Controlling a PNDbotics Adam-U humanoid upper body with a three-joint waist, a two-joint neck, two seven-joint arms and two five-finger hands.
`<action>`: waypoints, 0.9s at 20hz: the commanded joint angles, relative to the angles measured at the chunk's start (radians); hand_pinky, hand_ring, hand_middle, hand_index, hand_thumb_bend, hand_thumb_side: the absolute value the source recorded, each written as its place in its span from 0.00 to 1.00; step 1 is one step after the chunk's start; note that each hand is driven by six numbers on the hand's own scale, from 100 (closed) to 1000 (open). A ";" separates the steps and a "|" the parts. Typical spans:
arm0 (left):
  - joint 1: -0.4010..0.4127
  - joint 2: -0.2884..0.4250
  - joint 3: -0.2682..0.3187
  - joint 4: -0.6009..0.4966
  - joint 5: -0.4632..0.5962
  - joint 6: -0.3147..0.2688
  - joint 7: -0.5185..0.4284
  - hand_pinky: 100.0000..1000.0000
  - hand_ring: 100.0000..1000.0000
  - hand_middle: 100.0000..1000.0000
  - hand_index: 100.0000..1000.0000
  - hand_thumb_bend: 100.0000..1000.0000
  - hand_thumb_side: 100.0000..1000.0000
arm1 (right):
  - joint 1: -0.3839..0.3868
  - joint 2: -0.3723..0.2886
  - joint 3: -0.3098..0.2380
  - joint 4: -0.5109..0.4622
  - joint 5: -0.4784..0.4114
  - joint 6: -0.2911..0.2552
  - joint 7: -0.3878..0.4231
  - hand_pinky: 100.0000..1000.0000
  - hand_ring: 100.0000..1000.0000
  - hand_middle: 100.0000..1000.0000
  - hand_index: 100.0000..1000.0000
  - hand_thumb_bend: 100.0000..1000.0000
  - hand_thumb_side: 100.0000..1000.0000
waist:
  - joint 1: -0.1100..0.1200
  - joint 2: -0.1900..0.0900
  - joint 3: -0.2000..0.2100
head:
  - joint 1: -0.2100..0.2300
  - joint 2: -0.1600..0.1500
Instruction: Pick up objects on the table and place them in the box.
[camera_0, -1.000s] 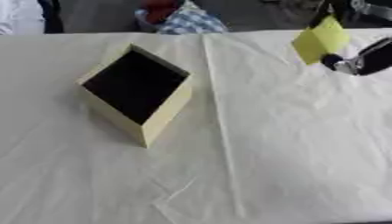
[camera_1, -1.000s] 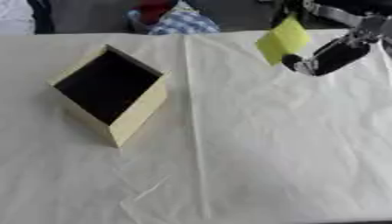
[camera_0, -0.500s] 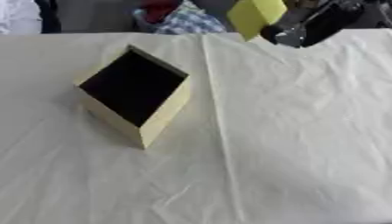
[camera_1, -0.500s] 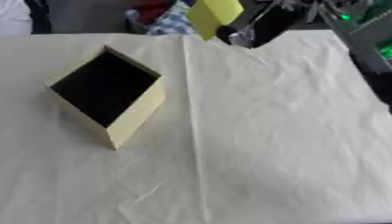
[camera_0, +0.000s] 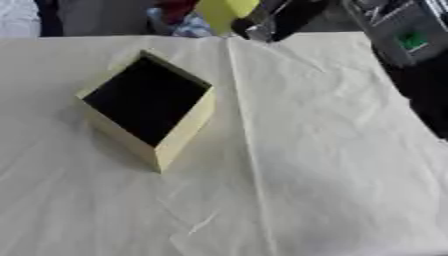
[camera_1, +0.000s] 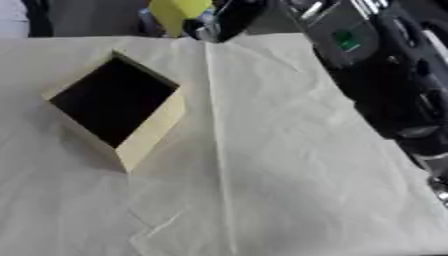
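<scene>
**Yellow object nears the box**

While it was far off to the side a second ago, the right hand (camera_0: 278, 20) now grasps the yellow object (camera_0: 224, 11) aloft — the box (camera_0: 150, 112) sits below-left, so release seems close.

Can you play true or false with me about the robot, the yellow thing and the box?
1. The right hand holds the yellow object up in the air. True.
2. The yellow object is already inside the box. False: it is above the far edge of the table, beyond the box.
3. The box is open on top and looks dark inside. True.
4. The table is covered with a red cloth. False: the cloth is pale cream and creased.
5. The robot's left hand is pressing down on the box. False: no left hand shows, and nothing touches the box.
</scene>
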 joint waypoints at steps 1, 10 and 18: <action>-0.031 0.000 -0.006 -0.019 0.025 -0.003 -0.009 0.73 0.79 0.81 0.69 0.00 0.70 | -0.041 0.036 0.012 0.059 0.038 -0.009 -0.035 0.50 0.51 0.41 0.51 0.00 0.00 | 0.003 -0.011 0.011 | -0.030 -0.018; -0.103 -0.006 -0.018 -0.019 0.109 -0.063 -0.015 0.72 0.77 0.79 0.69 0.00 0.67 | -0.085 0.126 0.063 0.203 0.127 -0.045 -0.104 0.50 0.51 0.41 0.51 0.00 0.00 | -0.010 0.009 0.065 | -0.089 -0.028; -0.113 -0.007 -0.019 -0.019 0.144 -0.079 -0.031 0.72 0.77 0.80 0.69 0.00 0.68 | -0.081 0.197 0.087 0.218 0.182 -0.042 -0.136 0.49 0.51 0.40 0.51 0.00 0.00 | -0.011 0.016 0.073 | -0.093 -0.048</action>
